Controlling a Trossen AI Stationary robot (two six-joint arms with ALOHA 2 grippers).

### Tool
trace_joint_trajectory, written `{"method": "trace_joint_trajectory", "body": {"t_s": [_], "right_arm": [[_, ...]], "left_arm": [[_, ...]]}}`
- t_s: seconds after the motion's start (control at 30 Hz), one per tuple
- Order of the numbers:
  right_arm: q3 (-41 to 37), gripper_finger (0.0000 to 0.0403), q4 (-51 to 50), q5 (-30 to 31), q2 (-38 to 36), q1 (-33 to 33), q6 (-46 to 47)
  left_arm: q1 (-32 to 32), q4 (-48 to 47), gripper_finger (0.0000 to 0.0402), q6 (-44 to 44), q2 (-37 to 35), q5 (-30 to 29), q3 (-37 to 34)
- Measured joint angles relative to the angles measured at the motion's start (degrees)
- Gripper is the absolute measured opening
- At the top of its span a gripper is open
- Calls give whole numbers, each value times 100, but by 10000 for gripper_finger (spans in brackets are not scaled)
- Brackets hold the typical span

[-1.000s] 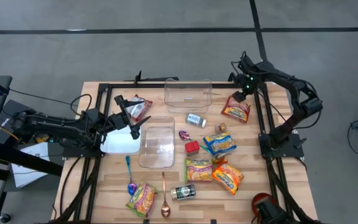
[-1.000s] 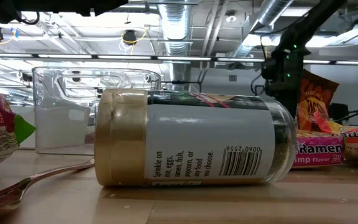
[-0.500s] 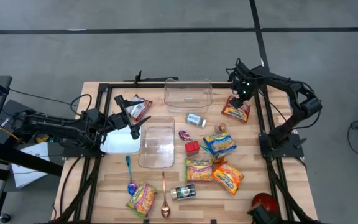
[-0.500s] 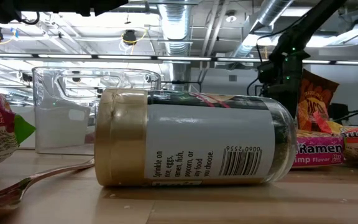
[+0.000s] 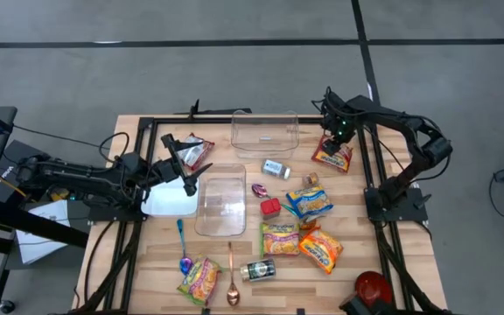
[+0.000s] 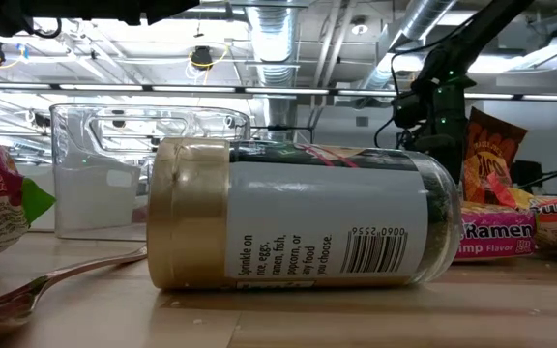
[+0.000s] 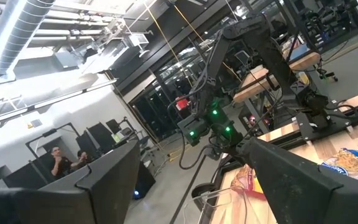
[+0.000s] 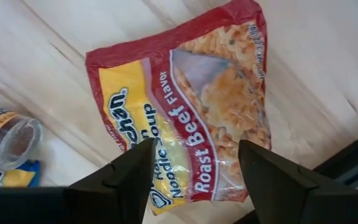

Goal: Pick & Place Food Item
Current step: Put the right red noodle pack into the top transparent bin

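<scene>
The roast beef ramen packet [image 8: 185,118] is lying flat on the wooden table [image 5: 348,188], just beside the clear tub [image 5: 264,131] on the right arm's side. It is a red-edged plastic pouch with a yellow panel and a photo of curly noodles; the wording that can be read says "Roast Beef Flavor" and "Noodle Soup", with the brand name only partly showing above it.

The right gripper [image 8: 194,165] is hovering directly over this packet, its two dark fingers [image 8: 126,177] spread apart with the packet's lower end showing between them, touching nothing that can be seen.

The left gripper [image 5: 185,166] is waiting on the other side of the clear tub, over a white lid [image 5: 169,199], fingers spread wide and empty.

In the low view a seasoning jar [image 6: 298,215] is lying on its side in front of the tub, its label reading "Sprinkle on rice, eggs, ramen, fish, popcorn, or any food you choose." Beside the jar a pink packet [image 6: 496,236] is showing "Ramen" and "Flavor".
</scene>
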Motion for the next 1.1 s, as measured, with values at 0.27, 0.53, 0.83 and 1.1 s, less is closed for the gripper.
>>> {"method": "trace_joint_trajectory", "body": {"t_s": [0.27,0.53,0.83,1.1], "right_arm": [[-471,226,203,25,-6,-50,27],[-490,217,388,26,-6,-50,59],[-490,145,405,21,-6,-48,248],[-488,76,362,26,-6,-45,314]], "left_arm": [[2,0,298,6,0,-2,0],[1,0,298,8,0,-2,0],[1,0,298,9,0,-2,0],[1,0,298,9,0,-1,0]]}}
